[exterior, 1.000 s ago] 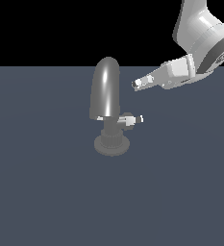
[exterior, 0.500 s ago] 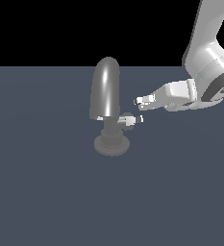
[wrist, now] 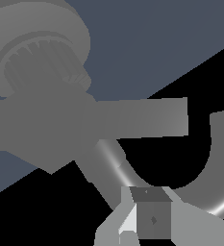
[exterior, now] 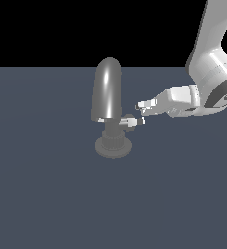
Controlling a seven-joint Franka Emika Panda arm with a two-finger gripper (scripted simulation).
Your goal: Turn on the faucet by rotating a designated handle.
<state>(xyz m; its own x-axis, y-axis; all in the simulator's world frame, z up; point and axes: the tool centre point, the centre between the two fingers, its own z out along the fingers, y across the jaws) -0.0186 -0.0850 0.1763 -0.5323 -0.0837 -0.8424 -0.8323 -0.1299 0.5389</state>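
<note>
The glossy grey faucet (exterior: pixel 107 90) stands on its round ribbed base (exterior: pixel 113 145) on the dark floor. The handle (exterior: pixel 130 121) is a small knob with a white-tipped lever that sticks out from the neck toward the exterior view's right. My white gripper (exterior: pixel 142 108) hovers just above and to the right of the lever's tip; I see no contact. Its fingers look closed together and hold nothing. In the wrist view the fingertips (wrist: pixel 144 221) point at the lever bar (wrist: pixel 137 120), with the ribbed base (wrist: pixel 41 53) and the curved spout (wrist: pixel 219 192) behind.
The flat dark grey-blue floor (exterior: pixel 51 194) spreads around the faucet. My white arm (exterior: pixel 212 63) comes down from the upper right of the exterior view.
My gripper has come down and moved toward the exterior view's right, from beside the spout to just above the lever's tip. The faucet and handle have not moved.
</note>
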